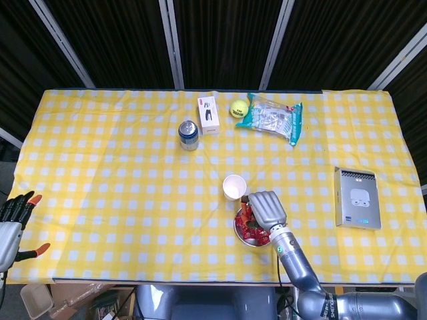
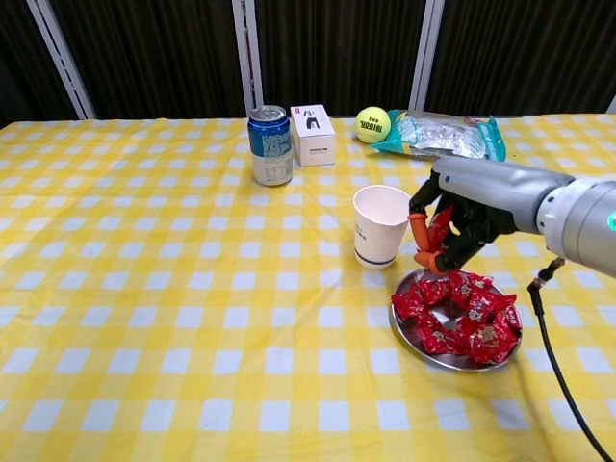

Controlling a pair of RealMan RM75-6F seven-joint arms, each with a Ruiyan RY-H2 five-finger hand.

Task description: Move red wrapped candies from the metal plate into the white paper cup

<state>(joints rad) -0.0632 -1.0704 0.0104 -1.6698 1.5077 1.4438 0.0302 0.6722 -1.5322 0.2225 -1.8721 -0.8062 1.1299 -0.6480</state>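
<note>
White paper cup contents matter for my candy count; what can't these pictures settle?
- White paper cup inside: chest view hides it behind its own wall; head view too small.
- Right robot hand: fingers cover most of its red candy.
- Left robot hand: cut off by head view's edge.
</note>
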